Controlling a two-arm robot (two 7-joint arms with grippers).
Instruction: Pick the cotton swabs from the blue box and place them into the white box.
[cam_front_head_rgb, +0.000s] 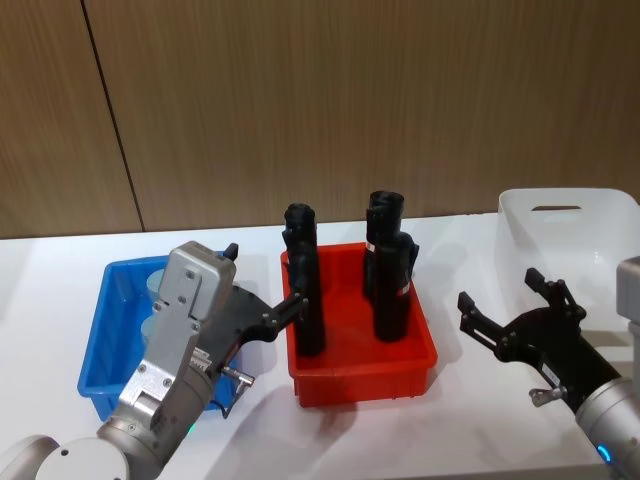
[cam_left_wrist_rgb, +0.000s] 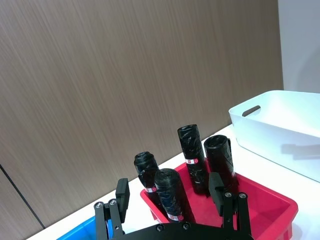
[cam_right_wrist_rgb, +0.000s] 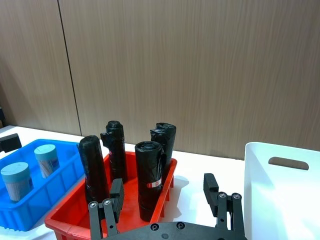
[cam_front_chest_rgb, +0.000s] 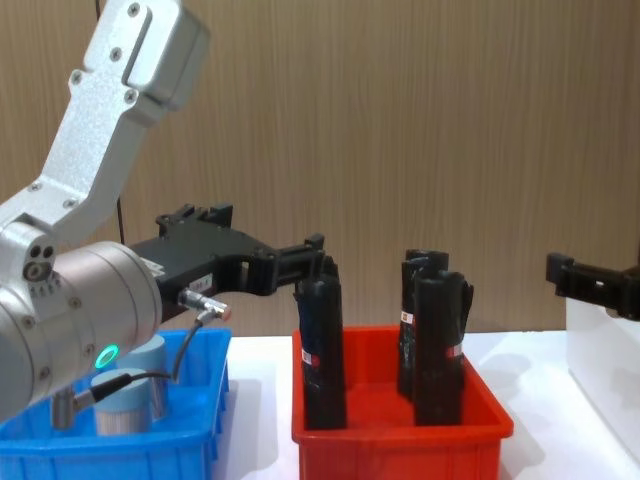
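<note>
The left gripper (cam_front_head_rgb: 265, 283), spread and empty beside the blue box (cam_front_head_rgb: 95, 330), points sideways toward the black rolls, not the cotton swabs (cam_right_wrist_rgb: 45, 156); the right gripper (cam_front_head_rgb: 500, 290) waits, spread.

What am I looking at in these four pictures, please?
It is a two-armed robot; each arm ends in a two-fingered gripper. One picture looks down from its head, one across the table from its chest, and one from each wrist. On the white table stand a shallow bright blue plastic box holding two small clear plastic jars of cotton swabs with pale blue lids, a red plastic bin holding four tall black rolls, and a tall translucent white plastic box. Both grippers are open and hold nothing: the left gripper beside the blue box, the right gripper near the white box.
</note>
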